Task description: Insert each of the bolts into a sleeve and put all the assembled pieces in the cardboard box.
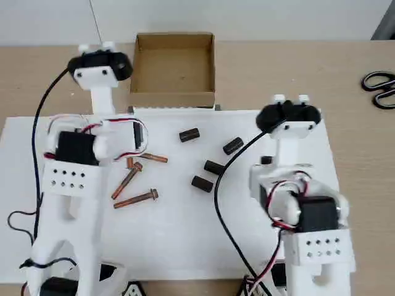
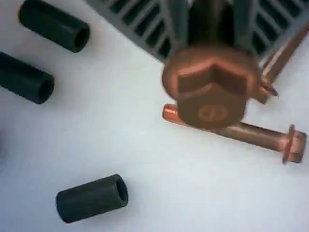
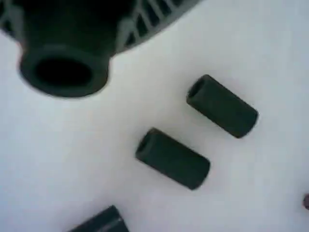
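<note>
Jaws of left gripper (image 2: 212,24) clenched on a bolt (image 2: 211,89), jaws of right gripper (image 3: 67,19) grasping a sleeve (image 3: 63,72), loose sleeves (image 1: 213,167) and spare bolts (image 1: 136,198) on white sheet (image 1: 185,246), box (image 1: 174,65) beyond it

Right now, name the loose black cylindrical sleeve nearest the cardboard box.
The black cylindrical sleeve leftmost in the high view; the other three lie farther from the cardboard box.

Bears a white sheet (image 1: 185,240), cardboard box (image 1: 173,97) and scissors (image 1: 379,86) on the wooden table (image 1: 278,68). Keeps copper bolts (image 1: 136,198) and black sleeves (image 1: 189,134) loose on the sheet.
</note>
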You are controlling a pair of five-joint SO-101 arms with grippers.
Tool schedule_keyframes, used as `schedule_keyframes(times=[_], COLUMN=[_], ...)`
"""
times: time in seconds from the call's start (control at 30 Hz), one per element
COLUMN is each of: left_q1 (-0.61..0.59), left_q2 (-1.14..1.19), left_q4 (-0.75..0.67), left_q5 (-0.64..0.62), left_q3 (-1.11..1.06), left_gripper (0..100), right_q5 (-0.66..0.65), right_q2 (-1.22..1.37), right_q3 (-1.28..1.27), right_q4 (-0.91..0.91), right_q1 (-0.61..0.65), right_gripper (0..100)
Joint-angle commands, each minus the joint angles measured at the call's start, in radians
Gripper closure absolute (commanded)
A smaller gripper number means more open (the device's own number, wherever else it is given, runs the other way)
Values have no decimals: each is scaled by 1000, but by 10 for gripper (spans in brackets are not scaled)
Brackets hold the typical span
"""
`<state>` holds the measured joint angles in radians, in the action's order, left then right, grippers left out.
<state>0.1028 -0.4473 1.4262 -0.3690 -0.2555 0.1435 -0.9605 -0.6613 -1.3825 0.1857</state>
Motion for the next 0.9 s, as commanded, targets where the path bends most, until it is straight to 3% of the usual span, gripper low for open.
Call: schedule_keyframes(times=[0.0, 0.17, 0.53, 0.87], left_q1=[48, 98, 112, 112], left_q2=[-64, -155, -614, -1008], left_q4=[-80, -215, -621, -660], left_q5=[-153, -316, -275, -256], left_q3=[-59, -147, -642, -920], left_gripper=[995, 995, 995, 994], right_q5=[57, 57, 52, 52], right_q2=[-22, -22, -22, -24], right_q3=[-8, -32, -32, -32], right_q4=[51, 131, 183, 189], right_q1=[120, 251, 335, 443], right_gripper=[995, 995, 995, 995])
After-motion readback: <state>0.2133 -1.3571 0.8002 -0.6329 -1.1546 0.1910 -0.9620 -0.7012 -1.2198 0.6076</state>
